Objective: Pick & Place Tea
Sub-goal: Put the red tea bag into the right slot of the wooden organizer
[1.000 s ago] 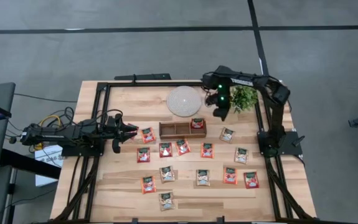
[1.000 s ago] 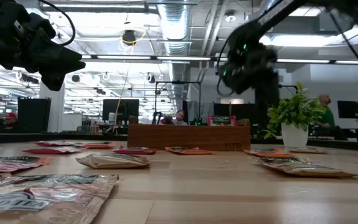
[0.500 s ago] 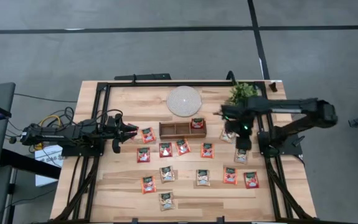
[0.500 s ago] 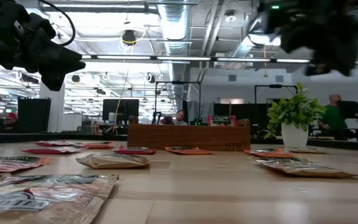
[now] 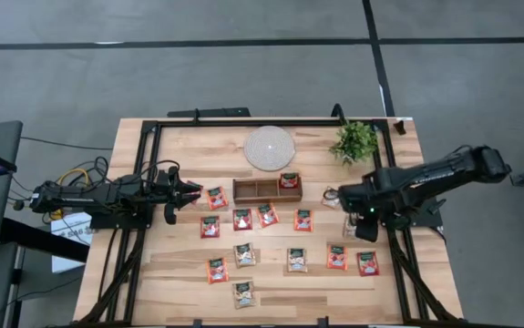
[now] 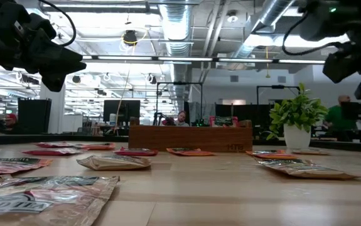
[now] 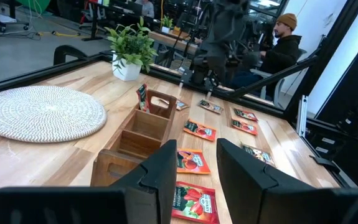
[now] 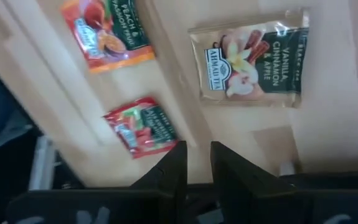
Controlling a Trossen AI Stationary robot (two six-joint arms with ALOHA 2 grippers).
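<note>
Several small square tea sachets, red-orange and pale tan, lie flat across the wooden table (image 5: pixel 271 292). One red sachet (image 5: pixel 289 180) stands in the right compartment of the brown tray (image 5: pixel 257 189). My right gripper (image 5: pixel 364 223) hovers above the table's right side and points down with a narrow gap between its fingers. Its wrist view shows a tan vanilla-cinnamon sachet (image 8: pixel 253 59), a red-orange one (image 8: pixel 107 31) and a red one (image 8: pixel 141 127) below the gripper (image 8: pixel 198 168). My left gripper (image 5: pixel 189 191) waits open and level at the table's left, just short of a red sachet (image 5: pixel 216 197).
A round white woven disc (image 5: pixel 269 148) lies behind the tray and a potted plant (image 5: pixel 355 141) stands at the far right. A black metal frame (image 5: pixel 152 128) borders the table. People sit at desks in the room beyond (image 7: pixel 284 43).
My right arm has swung from the far side, beside the plant and the tray's right end, toward the near and right edges, and now hangs over the tan sachets at the right. No sachet has moved.
</note>
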